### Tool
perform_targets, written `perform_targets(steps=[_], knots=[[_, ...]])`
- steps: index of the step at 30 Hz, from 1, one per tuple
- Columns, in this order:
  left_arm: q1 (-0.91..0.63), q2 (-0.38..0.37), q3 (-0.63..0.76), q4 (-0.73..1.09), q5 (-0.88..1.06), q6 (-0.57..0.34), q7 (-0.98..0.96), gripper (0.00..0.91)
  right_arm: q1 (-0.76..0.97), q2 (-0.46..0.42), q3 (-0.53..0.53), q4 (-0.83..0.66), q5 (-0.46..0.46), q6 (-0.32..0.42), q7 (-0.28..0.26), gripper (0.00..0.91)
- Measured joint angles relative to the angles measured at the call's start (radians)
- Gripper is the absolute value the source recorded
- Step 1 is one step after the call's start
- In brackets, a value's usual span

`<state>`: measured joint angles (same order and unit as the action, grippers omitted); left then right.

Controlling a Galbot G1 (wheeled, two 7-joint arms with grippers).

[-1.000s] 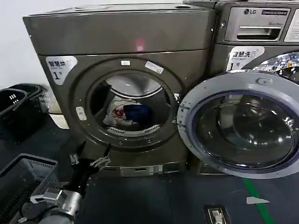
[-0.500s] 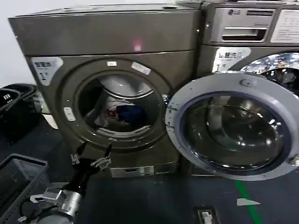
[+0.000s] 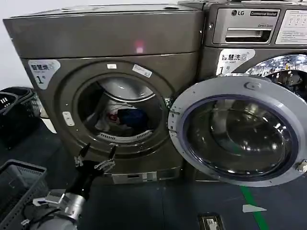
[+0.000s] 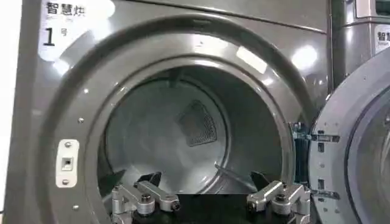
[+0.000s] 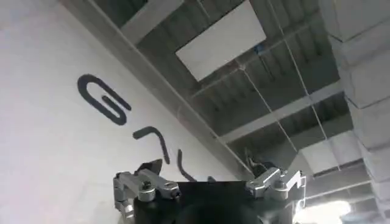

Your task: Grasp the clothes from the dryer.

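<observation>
One soft, light heap of clothes [image 3: 123, 119] lies ahead of our spread-fingered left gripper [image 3: 94, 157]; we'd pinch its probably loose top fold.

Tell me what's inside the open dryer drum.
In the head view, the dryer drum holds a heap of clothes: white, dark blue and a bit of red. Anything beneath the heap is hidden. The open left gripper hovers below the opening.

Left tool [image 3: 97, 154] spread below dryer [image 3: 110, 86] holding clothes [image 3: 122, 117].
</observation>
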<state>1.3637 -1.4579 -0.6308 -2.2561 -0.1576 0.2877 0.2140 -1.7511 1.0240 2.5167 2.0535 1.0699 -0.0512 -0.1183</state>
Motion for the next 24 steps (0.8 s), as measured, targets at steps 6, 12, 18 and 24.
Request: perform_targets(steps=[6, 12, 18, 24], knots=[[-0.007, -0.004, 0.005, 0.009, 0.0, -0.005, 0.003, 0.907, -0.001, 0.003, 0.001, 0.001, -0.004, 0.012, -0.011, 0.907], [-0.017, -0.003, 0.012, 0.017, 0.002, -0.005, 0.004, 0.907, -0.002, 0.005, 0.003, 0.001, -0.004, 0.018, -0.015, 0.907], [-0.023, 0.0, 0.027, 0.02, 0.019, 0.0, -0.012, 0.907, -0.008, 0.004, 0.011, 0.001, -0.001, 0.022, -0.019, 0.907], [-0.023, 0.001, 0.046, 0.02, 0.035, -0.002, -0.038, 0.907, -0.015, 0.002, 0.018, 0.001, 0.004, 0.023, -0.021, 0.907]])
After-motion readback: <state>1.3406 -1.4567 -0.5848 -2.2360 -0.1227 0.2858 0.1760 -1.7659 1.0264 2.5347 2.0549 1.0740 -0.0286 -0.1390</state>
